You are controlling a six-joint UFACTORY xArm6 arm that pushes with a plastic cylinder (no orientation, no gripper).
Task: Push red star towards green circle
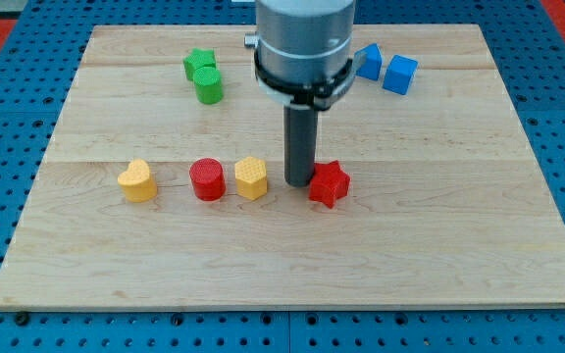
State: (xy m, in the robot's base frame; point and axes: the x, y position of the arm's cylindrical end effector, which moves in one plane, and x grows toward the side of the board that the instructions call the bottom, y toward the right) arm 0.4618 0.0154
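Note:
The red star lies on the wooden board right of centre. My tip stands just to the star's left, touching or nearly touching it. The green circle sits at the upper left, with a green star right behind it, touching. The rod rises from the tip into the grey arm body at the view's top.
A yellow hexagon, a red circle and a yellow heart stand in a row left of my tip. Two blue blocks sit at the upper right.

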